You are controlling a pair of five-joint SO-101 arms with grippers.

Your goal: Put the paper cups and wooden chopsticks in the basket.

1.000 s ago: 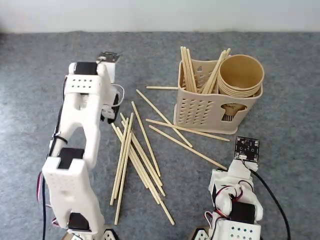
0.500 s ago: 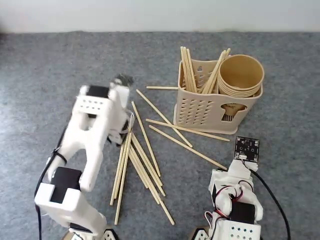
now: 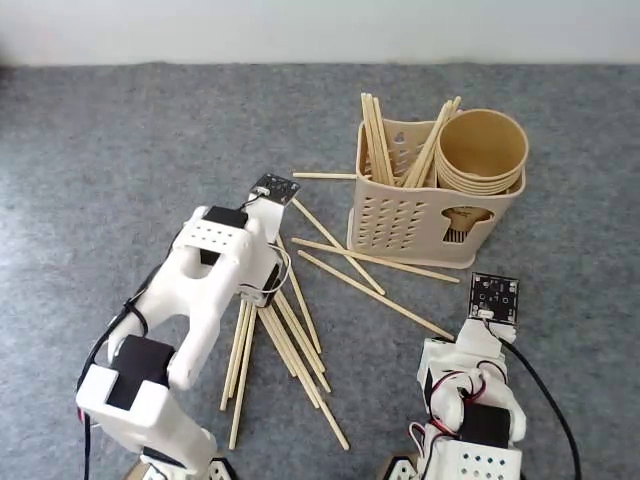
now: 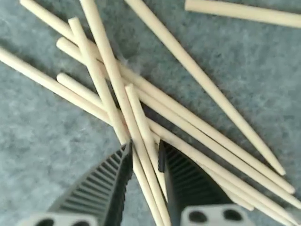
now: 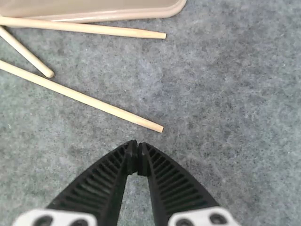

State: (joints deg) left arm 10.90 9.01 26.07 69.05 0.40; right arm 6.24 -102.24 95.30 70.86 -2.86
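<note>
High view: I see the basket (image 3: 400, 215) standing upright at 1 o'clock on the grey mat (image 3: 100, 150).
Cups: the cups (image 3: 483, 150) sit as a nested stack, rim up, in the basket's 3 o'clock half.
Stowed sticks: the stowed sticks (image 3: 375, 135) lean in the basket's 9 o'clock half, just beside the cups. Their tops rise above the rim.
Sticks: the loose sticks (image 3: 290, 340) lie flat on the mat. Most form a crossed pile that runs from the centre down toward 7 o'clock. A few single ones lie spread between that pile and the basket, and one of them lies along the basket's 6 o'clock foot.
Left arm: the left arm (image 3: 210, 270) comes in from 7 o'clock and bends over the 12 o'clock end of the pile, hiding that end from above.
Left gripper: in the left wrist view the left gripper (image 4: 144, 148) is down at the pile with its fingers a narrow gap apart. Three sticks run through that gap and lie on the pile with the others. I cannot tell whether the tips press on them.
Right arm: the right arm (image 3: 470, 400) sits folded at 5 o'clock and points toward 12 o'clock, well apart from the pile.
Right gripper: in the right wrist view the right gripper (image 5: 137, 157) has its fingers closed tip to tip with nothing between them. It hangs over bare mat, near the end of one loose stick, with the basket's foot farther beyond.
</note>
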